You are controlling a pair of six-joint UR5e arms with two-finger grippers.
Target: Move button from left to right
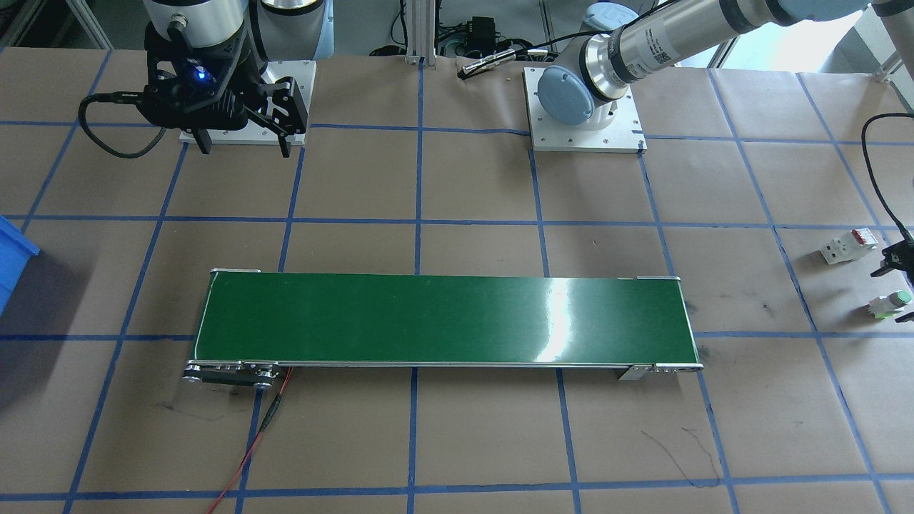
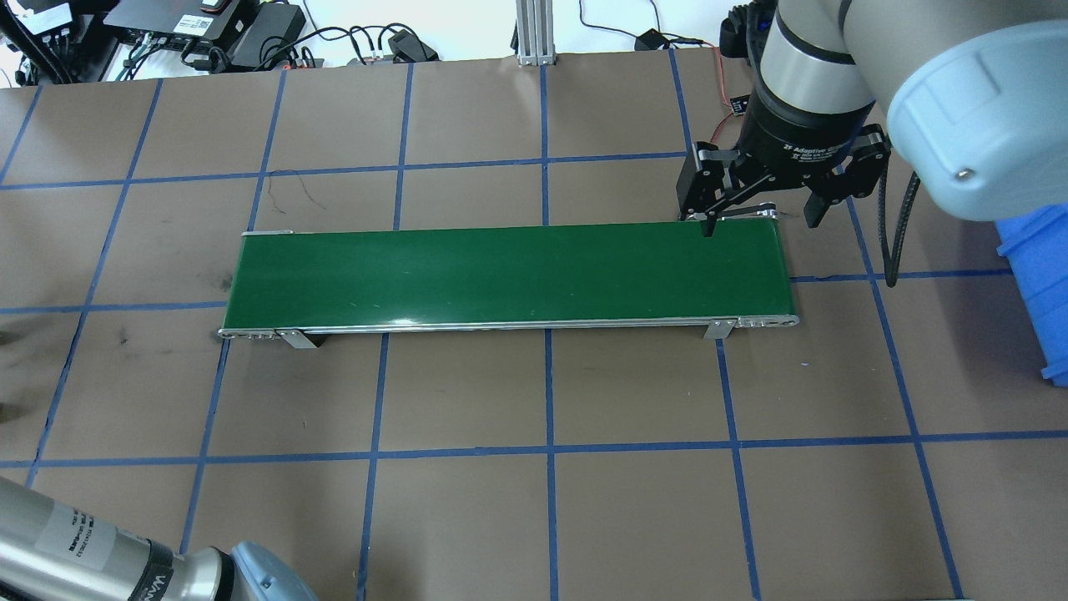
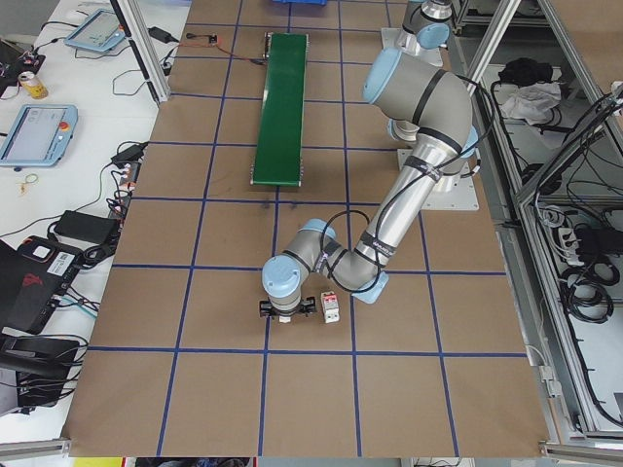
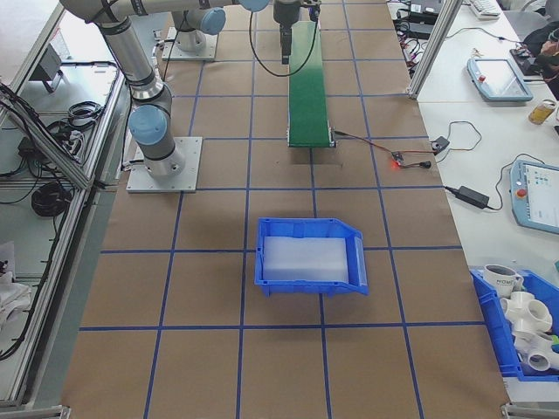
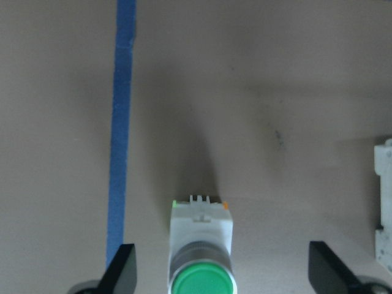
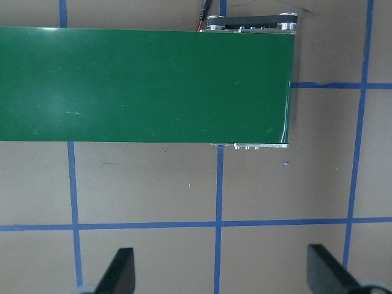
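Left arm: stretched far out, wrist low over the bench.
Left gripper (image 5: pixel 222 269): fingers wide apart.
Right gripper (image 2: pixel 761 215): raised, fingers spread.

A brown paper-covered table (image 1: pixel 457 442) with a blue tape grid carries a green conveyor belt (image 1: pixel 443 320) at centre, the button (image 1: pixel 891 304) and a white breaker (image 1: pixel 847 245) at right edge.

On my desk (image 2: pixel 467 517): one green conveyor belt (image 2: pixel 509 271), one green-capped button (image 5: pixel 201 278), one white breaker block (image 1: pixel 847 245), one blue bin (image 4: pixel 310 255), and two grippers, my left (image 5: pixel 222 269) and right (image 2: pixel 758 204)
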